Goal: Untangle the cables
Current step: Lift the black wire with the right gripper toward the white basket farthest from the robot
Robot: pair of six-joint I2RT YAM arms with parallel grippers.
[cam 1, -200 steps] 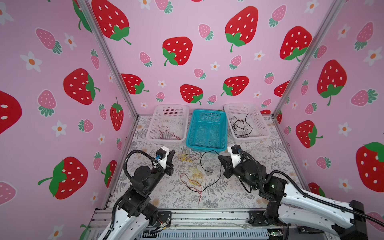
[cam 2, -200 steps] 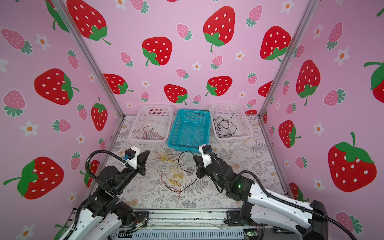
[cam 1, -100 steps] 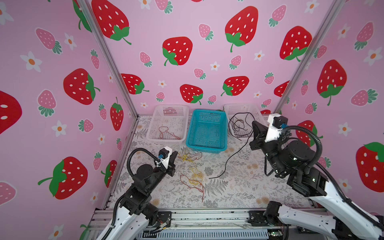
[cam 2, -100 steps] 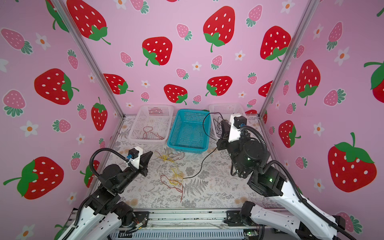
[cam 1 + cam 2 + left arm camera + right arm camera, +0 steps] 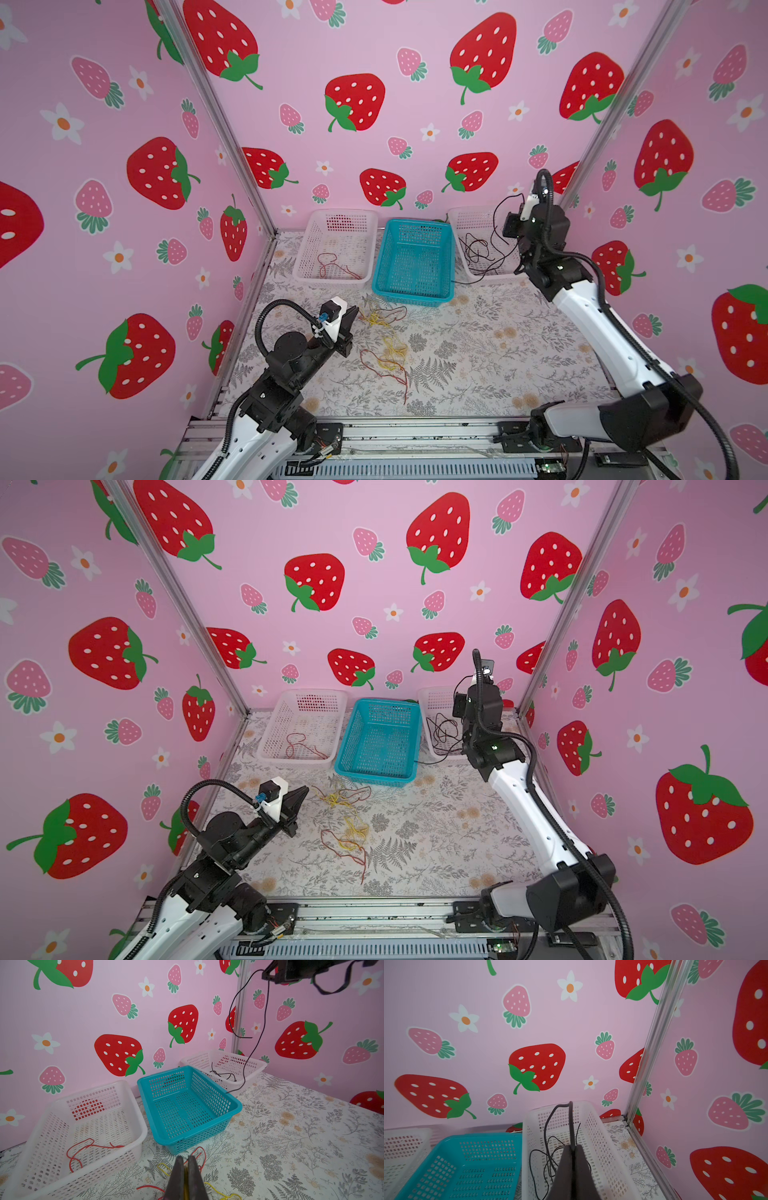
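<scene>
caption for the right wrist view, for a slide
Right hand shut on a black cable above the white basket holding more black cable, blue basket alongside.

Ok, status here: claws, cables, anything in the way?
Right claw shut on black cable, raised above right basket; tail trails outside the rim. Left claw shut, raised well above the table. Nothing blocking.

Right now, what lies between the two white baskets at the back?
The blue basket, apparently empty, stands between the left white basket, holding a red cable, and the right white basket, holding black cables; both top views show it.
</scene>
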